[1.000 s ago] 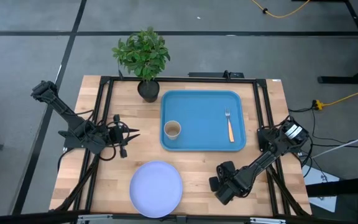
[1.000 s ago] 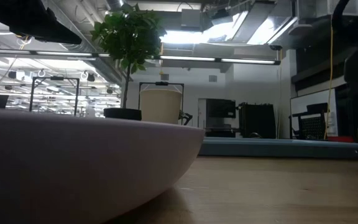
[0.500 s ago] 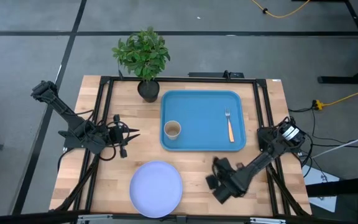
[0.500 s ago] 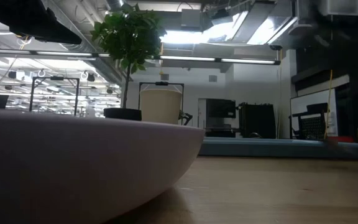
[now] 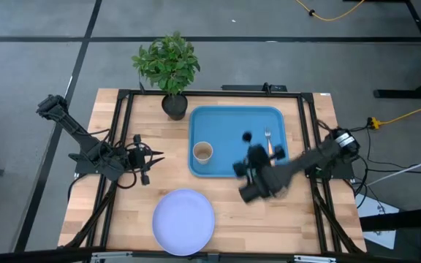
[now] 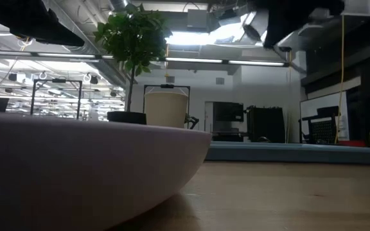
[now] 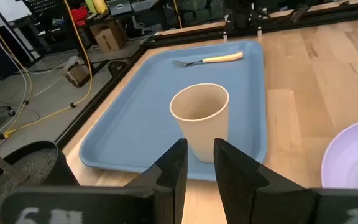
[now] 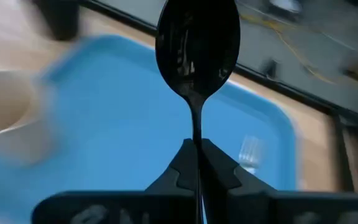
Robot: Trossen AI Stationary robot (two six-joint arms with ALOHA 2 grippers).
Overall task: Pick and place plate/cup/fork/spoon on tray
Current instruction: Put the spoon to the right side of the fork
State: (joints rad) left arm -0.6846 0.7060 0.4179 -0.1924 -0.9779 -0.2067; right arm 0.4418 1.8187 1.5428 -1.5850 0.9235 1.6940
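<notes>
The blue tray (image 5: pixel 232 120) lies on the table's far middle. On it stand the tan cup (image 5: pixel 202 152) at its near left and a fork (image 5: pixel 270 147) at its right. The pale lavender plate (image 5: pixel 183 220) rests flat on the table near the front edge. My right gripper (image 5: pixel 251 150) is above the tray's near part, shut on the dark spoon (image 8: pixel 197 43), whose oval head (image 5: pixel 247 136) points toward the far edge. My left gripper (image 5: pixel 154 155) waits left of the tray, fingers a little apart, empty, facing the cup (image 7: pixel 199 119). My right gripper pinches the spoon's thin handle (image 8: pixel 197 138) between its two fingertips, just below the neck. The fingers lie along the handle and the head sticks out beyond them. The spoon is lifted clear above the tray.
A potted plant (image 5: pixel 168 67) stands at the tray's far left corner. Dark frame rails run along the table's left and right sides (image 5: pixel 307 124). Bare wood lies right of the plate (image 5: pixel 269 226).
My right gripper has risen from the table's near right and swung toward the far left with the spoon. It now hangs over the tray's near part. The spoon stays in the fingers, lifted clear.
</notes>
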